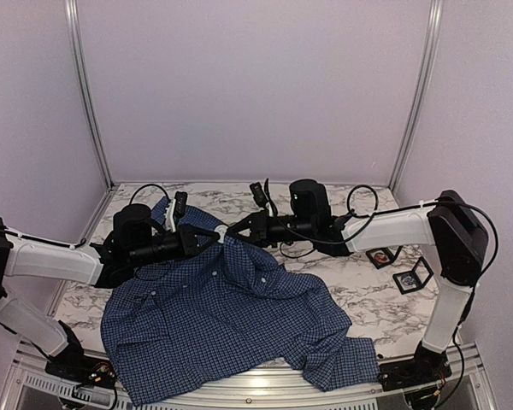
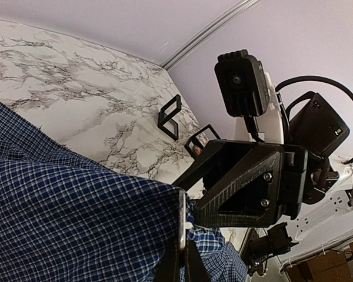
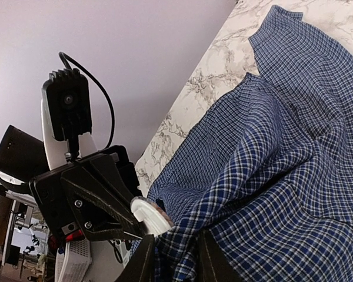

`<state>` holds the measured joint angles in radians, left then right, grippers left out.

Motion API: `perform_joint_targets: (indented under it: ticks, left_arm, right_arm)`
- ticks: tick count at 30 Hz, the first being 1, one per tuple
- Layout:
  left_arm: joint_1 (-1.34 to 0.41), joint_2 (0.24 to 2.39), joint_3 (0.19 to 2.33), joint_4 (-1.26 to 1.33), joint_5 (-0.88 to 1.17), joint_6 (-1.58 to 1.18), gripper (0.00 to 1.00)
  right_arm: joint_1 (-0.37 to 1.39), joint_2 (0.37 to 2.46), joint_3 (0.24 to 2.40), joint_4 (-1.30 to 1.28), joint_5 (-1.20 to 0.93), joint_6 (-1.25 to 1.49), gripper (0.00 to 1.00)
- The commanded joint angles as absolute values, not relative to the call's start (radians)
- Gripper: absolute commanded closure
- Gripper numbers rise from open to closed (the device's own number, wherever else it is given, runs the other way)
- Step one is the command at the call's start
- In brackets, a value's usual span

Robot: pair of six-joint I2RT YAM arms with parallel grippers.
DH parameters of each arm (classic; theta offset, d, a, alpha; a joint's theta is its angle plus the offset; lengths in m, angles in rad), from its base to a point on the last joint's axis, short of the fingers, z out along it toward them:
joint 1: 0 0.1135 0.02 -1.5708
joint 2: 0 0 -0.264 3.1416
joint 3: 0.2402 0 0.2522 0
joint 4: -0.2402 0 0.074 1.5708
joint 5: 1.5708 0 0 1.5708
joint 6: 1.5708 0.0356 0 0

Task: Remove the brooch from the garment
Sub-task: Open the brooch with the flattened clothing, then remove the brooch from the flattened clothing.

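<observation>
The garment (image 1: 222, 325), a dark blue checked shirt, lies spread over the marble table, and one fold is lifted in the middle where both grippers meet. My left gripper (image 1: 212, 232) (image 2: 181, 249) is shut on the brooch (image 1: 221, 231), which shows edge-on as a thin pale strip (image 2: 182, 220) and as a white disc (image 3: 150, 215) against the cloth. Whether it is still pinned to the cloth I cannot tell. My right gripper (image 1: 232, 231) (image 3: 173, 258) faces it, its jaws a little apart, with a bunched fold of the garment (image 3: 282, 176) filling the gap between them.
Two small black frames (image 1: 380, 255) (image 1: 413, 276) lie on the table to the right, near the right arm. The shirt's hem hangs over the near table edge (image 1: 265, 389). Pale walls close in the back and sides.
</observation>
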<state>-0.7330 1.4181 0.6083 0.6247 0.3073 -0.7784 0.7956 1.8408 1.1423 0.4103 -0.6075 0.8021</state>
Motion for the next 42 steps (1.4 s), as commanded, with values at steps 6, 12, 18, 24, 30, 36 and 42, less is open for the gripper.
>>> perform_joint_targets:
  ticks: [6, 12, 18, 24, 30, 36, 42]
  left_arm:
    - [-0.732, 1.391, 0.609, 0.548, 0.286, -0.78, 1.0]
    - [-0.726, 1.38, 0.622, 0.493, 0.271, -0.781, 1.0]
    - [-0.724, 1.38, 0.641, 0.45, 0.27, -0.774, 1.0]
    - [-0.723, 1.376, 0.666, 0.385, 0.258, -0.764, 1.0]
    - [-0.723, 1.365, 0.685, 0.313, 0.243, -0.74, 1.0]
    - [-0.723, 1.366, 0.694, 0.26, 0.233, -0.721, 1.0]
    - [-0.723, 1.364, 0.698, 0.215, 0.218, -0.699, 1.0]
  right_arm:
    - [0.799, 1.772, 1.175, 0.312, -0.533, 0.7, 0.62]
    - [0.821, 1.746, 1.2, 0.164, -0.436, 0.577, 0.47]
    - [0.892, 1.753, 1.265, 0.005, -0.257, 0.436, 0.38]
    - [0.946, 1.781, 1.309, -0.083, -0.162, 0.39, 0.45]
    - [0.949, 1.788, 1.312, -0.081, -0.168, 0.395, 0.78]
    - [0.949, 1.795, 1.324, -0.056, -0.2, 0.41, 1.0]
    - [0.949, 1.799, 1.33, -0.038, -0.212, 0.418, 1.0]
